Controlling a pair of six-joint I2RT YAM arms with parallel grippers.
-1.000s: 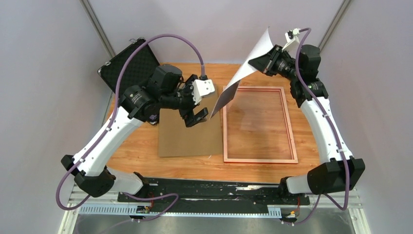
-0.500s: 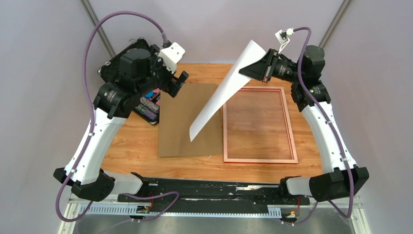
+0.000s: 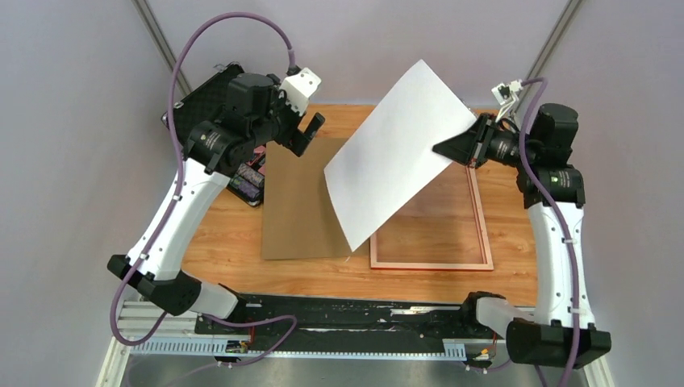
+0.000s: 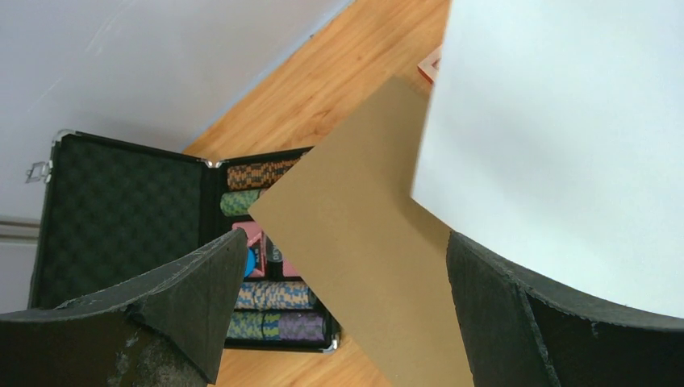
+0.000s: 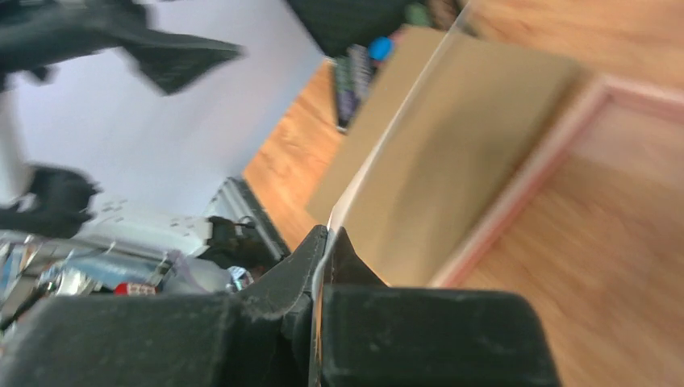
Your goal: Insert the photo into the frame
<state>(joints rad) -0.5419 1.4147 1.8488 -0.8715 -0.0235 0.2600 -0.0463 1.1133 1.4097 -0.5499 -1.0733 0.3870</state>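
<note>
The photo (image 3: 399,149) is suspended above the table (image 3: 218,242), tilted, with its plain white back toward the top camera. It overhangs the left part of the frame (image 3: 431,264) and the right edge of the brown backing board (image 3: 294,210). The right gripper (image 3: 452,147) pinches the photo at its right edge, both fingers pressed flat against the sheet. The frame lies flat on the wood, copper-pink face up, just beside the board's right edge. The left gripper (image 3: 308,135) is raised over the board's far-left corner, jaws spread wide, holding nothing. To its left, a black foam-lined case (image 3: 193,105) stands open with rows of coloured chips (image 4: 270,298) inside.
</note>
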